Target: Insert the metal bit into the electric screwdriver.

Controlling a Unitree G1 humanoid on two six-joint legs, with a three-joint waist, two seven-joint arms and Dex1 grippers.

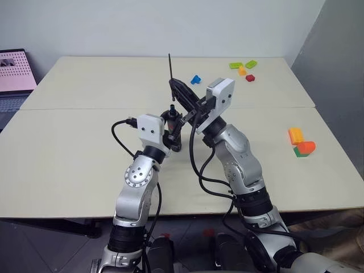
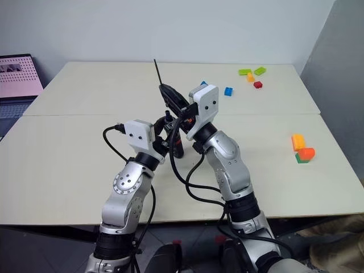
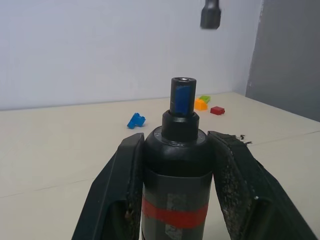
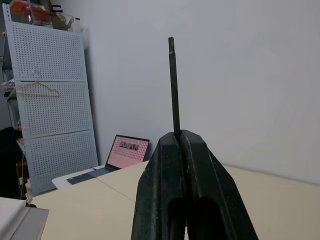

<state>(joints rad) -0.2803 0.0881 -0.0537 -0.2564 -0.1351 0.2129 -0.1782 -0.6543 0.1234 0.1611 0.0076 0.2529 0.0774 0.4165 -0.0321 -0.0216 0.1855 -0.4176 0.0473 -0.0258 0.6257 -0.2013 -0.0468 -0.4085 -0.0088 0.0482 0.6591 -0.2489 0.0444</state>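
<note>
My left gripper (image 3: 177,141) is shut on the electric screwdriver (image 3: 176,165), a dark body with a red band and a small blue tip (image 3: 182,96) pointing up and away. From the head, the screwdriver (image 1: 172,118) stands in the left gripper (image 1: 173,126) over the middle of the table. My right gripper (image 4: 181,136) is shut on the metal bit (image 4: 173,85), a thin grey rod rising straight out of the closed fingertips. The bit (image 1: 170,67) sticks up from the right gripper (image 1: 174,85), which hangs just above and beside the screwdriver's tip. Bit and screwdriver are apart.
Coloured bricks lie on the beige table (image 1: 74,153): a blue one (image 1: 195,79) behind the grippers, a cluster (image 1: 243,67) at the far right, orange and green ones (image 1: 300,142) at the right edge. A laptop (image 1: 14,74) sits off the left. A pegboard (image 4: 50,100) stands beyond.
</note>
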